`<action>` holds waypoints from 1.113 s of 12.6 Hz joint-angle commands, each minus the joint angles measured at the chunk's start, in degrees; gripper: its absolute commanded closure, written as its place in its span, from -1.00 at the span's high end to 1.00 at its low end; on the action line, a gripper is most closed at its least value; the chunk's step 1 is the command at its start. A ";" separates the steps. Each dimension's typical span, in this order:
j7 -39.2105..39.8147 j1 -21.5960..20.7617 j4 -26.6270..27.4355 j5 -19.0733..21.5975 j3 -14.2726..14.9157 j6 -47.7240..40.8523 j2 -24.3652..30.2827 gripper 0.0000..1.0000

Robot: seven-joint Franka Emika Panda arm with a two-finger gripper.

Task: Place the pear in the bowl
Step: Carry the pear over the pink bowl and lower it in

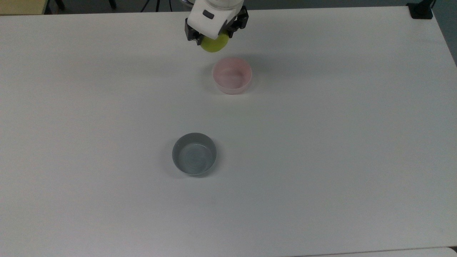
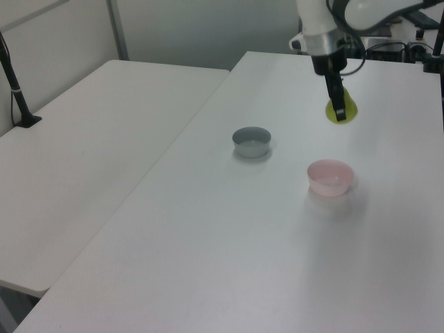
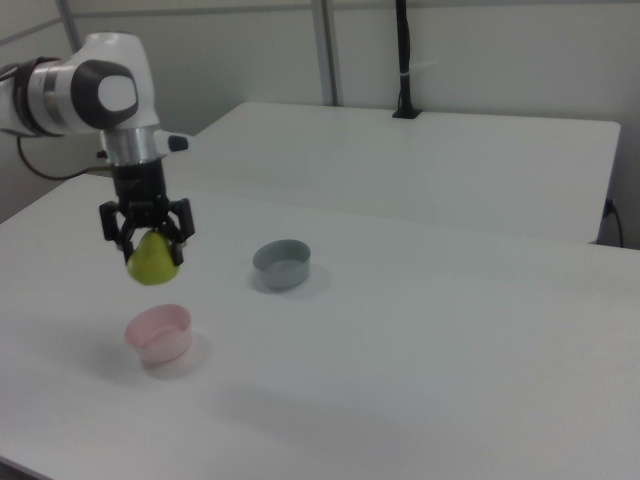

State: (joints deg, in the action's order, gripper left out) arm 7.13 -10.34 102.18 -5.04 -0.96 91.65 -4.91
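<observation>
**Above the pink bowl's far rim, the pear hangs ready for the drop**

High over the tabletop (image 1: 321,142), the pear (image 1: 214,44) hangs in the air, clamped in the pincer (image 1: 215,38) around its broad lower body, so that the broad rounded bottom points down. That hold looks chosen for the release: the heavy end should go into the bowl first, though the fingers grip at about the widest part, where they need room to part without scraping the rim.

In the top view the pear sits just to the left of and beyond the bowl (image 1: 231,75), not yet squarely over its opening. The right view (image 3: 152,262) shows it well clear above the bowl (image 3: 158,333), with open air between fruit and rim; the left view (image 2: 340,111) agrees, the pear floating above and beyond the pink bowl (image 2: 331,176). The height probably serves to carry the fruit over the bowl's straight wall without knocking it.

The bowl stands upright and empty, so nothing blocks the landing. Since it is only slightly wider than the pear, I judge that the remaining shift must be well centred before lowering.

Nearer in the top view and to its left stands a grey bowl (image 1: 194,154), also upright and empty, well apart from the pink one and off the pear's line.
</observation>
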 commanded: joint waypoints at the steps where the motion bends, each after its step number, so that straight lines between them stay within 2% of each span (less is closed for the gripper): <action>1: -3.17 -3.63 4.77 -0.23 0.52 2.46 0.95 0.25; 4: -7.73 -4.86 9.61 -0.50 0.52 11.95 -0.62 0.25; 14: -9.41 -5.39 9.79 -1.02 0.52 17.07 -6.34 0.33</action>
State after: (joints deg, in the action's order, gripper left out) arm -0.83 -14.90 111.31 -5.12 -0.97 106.97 -11.06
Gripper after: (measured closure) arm 0.132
